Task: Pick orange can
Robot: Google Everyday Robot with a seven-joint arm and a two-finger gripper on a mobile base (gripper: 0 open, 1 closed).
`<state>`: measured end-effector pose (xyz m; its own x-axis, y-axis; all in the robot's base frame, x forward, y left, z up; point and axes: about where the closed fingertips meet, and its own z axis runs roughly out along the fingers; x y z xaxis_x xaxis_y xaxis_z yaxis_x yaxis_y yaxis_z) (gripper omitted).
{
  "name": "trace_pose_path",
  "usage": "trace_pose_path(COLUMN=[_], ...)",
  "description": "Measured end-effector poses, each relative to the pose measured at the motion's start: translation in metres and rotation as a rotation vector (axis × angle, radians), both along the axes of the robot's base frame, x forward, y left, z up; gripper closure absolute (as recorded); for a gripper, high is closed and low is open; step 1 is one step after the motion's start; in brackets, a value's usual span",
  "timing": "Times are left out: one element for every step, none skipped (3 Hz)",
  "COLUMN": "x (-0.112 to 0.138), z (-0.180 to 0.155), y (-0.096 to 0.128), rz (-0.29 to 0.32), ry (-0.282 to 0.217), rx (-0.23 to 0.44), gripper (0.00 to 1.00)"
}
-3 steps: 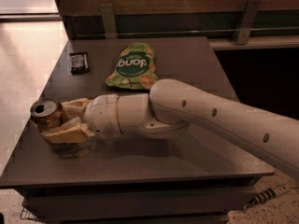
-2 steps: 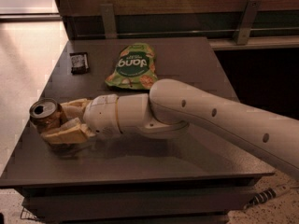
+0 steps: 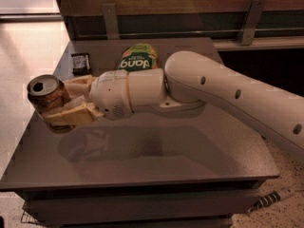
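The orange can (image 3: 46,97) has a silver top and is held at the left side of the view, tilted a little and lifted off the dark table (image 3: 156,160); its shadow lies on the tabletop below. My gripper (image 3: 64,102) reaches in from the right on a thick white arm (image 3: 213,94) and is shut on the can, with one tan finger (image 3: 78,83) behind it and one tan finger (image 3: 73,115) in front. Part of the can's middle is hidden by the front finger.
A flat green snack bag (image 3: 137,58) lies at the back of the table, partly behind the arm. A small dark packet (image 3: 80,61) lies at the back left. A wall rail with metal brackets (image 3: 111,19) runs behind the table. Pale floor lies to the left.
The can has risen off the tabletop in my gripper and now hangs above it. The arm has lifted and covers more of the green bag.
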<state>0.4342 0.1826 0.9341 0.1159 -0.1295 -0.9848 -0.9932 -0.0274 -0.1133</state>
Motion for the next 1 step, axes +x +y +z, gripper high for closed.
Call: trace_pose_path(x=[-0.0012], z=[0.0422], y=[-0.0124], rz=[0.002], ry=[-0.056], rx=[0.004], gripper=[1.0])
